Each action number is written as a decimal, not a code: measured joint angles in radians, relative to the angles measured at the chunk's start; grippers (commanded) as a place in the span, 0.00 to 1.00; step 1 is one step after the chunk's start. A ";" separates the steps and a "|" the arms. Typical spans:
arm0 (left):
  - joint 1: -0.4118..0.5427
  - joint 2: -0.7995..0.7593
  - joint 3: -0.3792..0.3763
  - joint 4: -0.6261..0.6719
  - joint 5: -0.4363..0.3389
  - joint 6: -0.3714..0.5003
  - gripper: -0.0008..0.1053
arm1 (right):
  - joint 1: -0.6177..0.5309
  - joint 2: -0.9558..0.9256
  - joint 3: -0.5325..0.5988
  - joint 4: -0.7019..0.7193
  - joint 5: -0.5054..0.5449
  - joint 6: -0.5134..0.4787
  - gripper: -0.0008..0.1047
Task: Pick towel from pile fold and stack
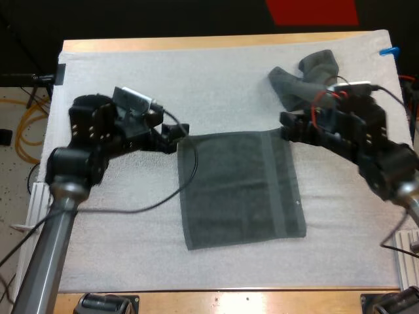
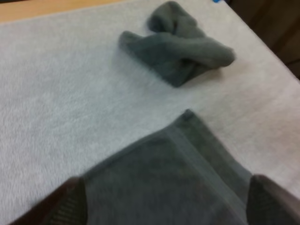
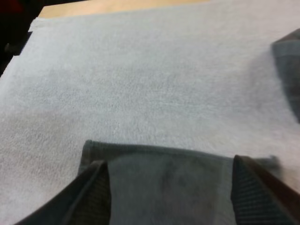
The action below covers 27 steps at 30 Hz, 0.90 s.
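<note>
Presently listed: flat towel point(image 1: 242, 190), spread mid-mat point(image 1: 131, 229), squared so you can fold it. Crumpled towel point(image 1: 308, 78), far right corner, your remaining pile. Left gripper point(image 1: 175, 134), right gripper point(image 1: 287, 131): fingers apart over the flat towel's two far corners, seemingly to pinch them.

we count two towels: one flat towel point(image 1: 242, 190) spread at the middle of the frame, and one crumpled towel point(image 1: 304, 78) at the upper right. we count one white mat point(image 1: 196, 78), lying on one wooden table point(image 1: 216, 43). we count two grippers: one left gripper point(image 1: 175, 136) at the flat towel's upper left corner, and one right gripper point(image 1: 288, 127) at its upper right corner. each shows two black fingers point(image 2: 65, 206), four in all.
</note>
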 measured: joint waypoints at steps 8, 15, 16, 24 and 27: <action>0.000 -0.238 -0.002 0.226 -0.006 0.006 0.66 | 0.000 -0.248 -0.001 0.243 0.013 -0.002 0.53; 0.000 -0.384 -0.002 0.395 -0.106 0.022 0.66 | 0.000 -0.382 -0.002 0.522 0.074 -0.003 0.53; 0.000 -0.397 0.000 0.409 -0.115 0.022 0.66 | 0.000 -0.392 -0.002 0.557 0.080 -0.003 0.53; 0.000 -0.498 0.111 0.564 -0.165 0.022 0.66 | 0.000 -0.408 0.051 0.727 0.122 -0.003 0.53; 0.000 -0.533 0.173 0.586 -0.172 0.022 0.66 | 0.000 -0.408 0.131 0.724 0.125 -0.003 0.53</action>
